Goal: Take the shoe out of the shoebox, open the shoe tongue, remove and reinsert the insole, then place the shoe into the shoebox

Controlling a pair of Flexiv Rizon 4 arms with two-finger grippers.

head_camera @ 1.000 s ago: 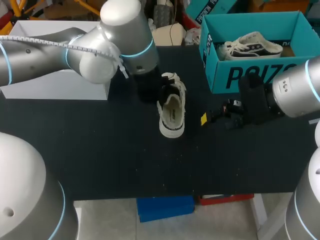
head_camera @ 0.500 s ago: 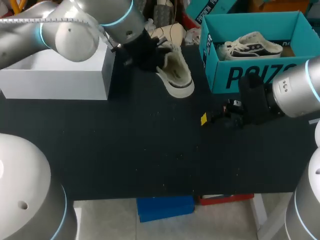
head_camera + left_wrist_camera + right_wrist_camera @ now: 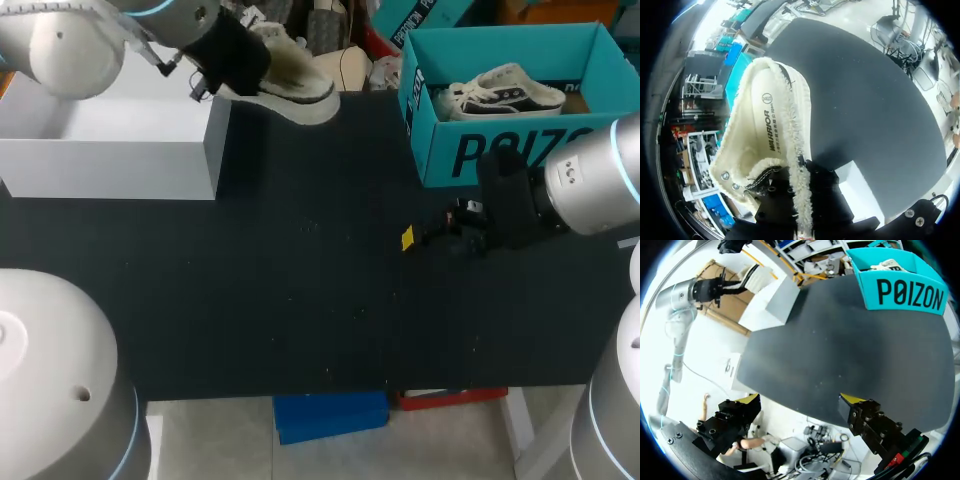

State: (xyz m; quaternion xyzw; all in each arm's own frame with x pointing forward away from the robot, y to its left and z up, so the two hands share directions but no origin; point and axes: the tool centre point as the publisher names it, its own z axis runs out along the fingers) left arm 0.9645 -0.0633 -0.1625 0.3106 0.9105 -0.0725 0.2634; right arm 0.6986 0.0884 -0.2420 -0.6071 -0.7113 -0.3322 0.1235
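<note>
A cream fleece-lined shoe (image 3: 292,82) hangs in the air at the back of the table, tilted, over the right end of the open white box (image 3: 110,150). My left gripper (image 3: 235,55) is shut on the shoe's collar. In the left wrist view the shoe (image 3: 772,125) stretches ahead of the black fingers (image 3: 800,200), its printed insole showing, with a corner of the white box (image 3: 855,185) below. My right gripper (image 3: 430,232) stands open well above the table in front of the teal shoebox (image 3: 500,150), nothing between its yellow tips (image 3: 801,400).
The teal shoebox at the back right holds a white-and-black sneaker (image 3: 505,90). The black table (image 3: 320,300) stretches between the two boxes. In the right wrist view the white box (image 3: 771,305) and the teal box (image 3: 900,287) sit far ahead of the fingers.
My left arm has lifted the shoe off the table's middle and carried it back and to the left, up to the white box's right end. The right arm has kept still.
</note>
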